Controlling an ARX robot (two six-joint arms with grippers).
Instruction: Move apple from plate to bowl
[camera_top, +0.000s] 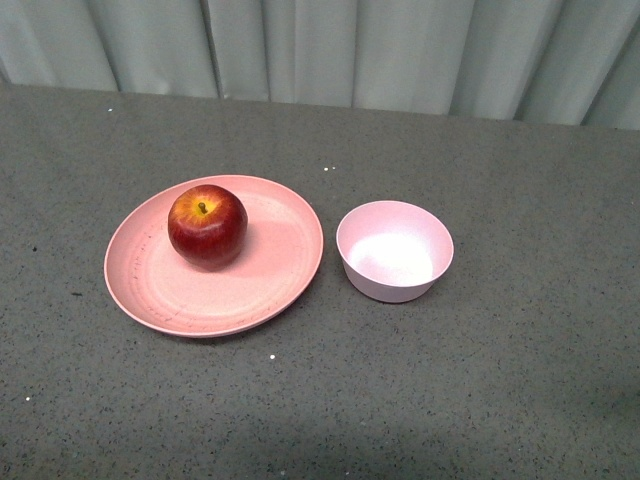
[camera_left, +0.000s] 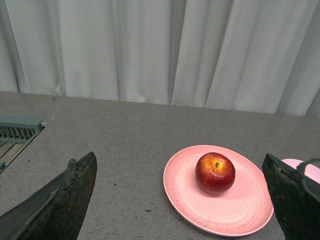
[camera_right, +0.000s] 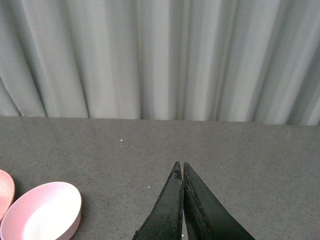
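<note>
Apple (camera_top: 207, 226), round, glossy and dark red with a yellow-orange patch around its short stem, sits on the wide, shallow salmon-pink plate (camera_top: 250, 290), stem pointing up. In the front view it is on the left, farther part of the plate, and the nearer part is bare. The plate lies flat on the grey speckled worktop (camera_top: 480, 400). Just beside it on the right, with a narrow gap between them, stands the small, deep, pale pink bowl (camera_top: 392, 288), upright.

In the left wrist view the left claw (camera_left: 179, 159) is spread wide, its two dark fingers (camera_left: 70, 195) at the two sides of the picture, holding nothing. The apple and plate are seen beyond it, well apart from it. In the right wrist view the right claw (camera_right: 180, 164) has its fingers pressed together, with nothing between them. It is above the bare worktop, beside the bowl.

Behind the far edge of the worktop hangs a pale grey pleated curtain (camera_top: 350, 50).
</note>
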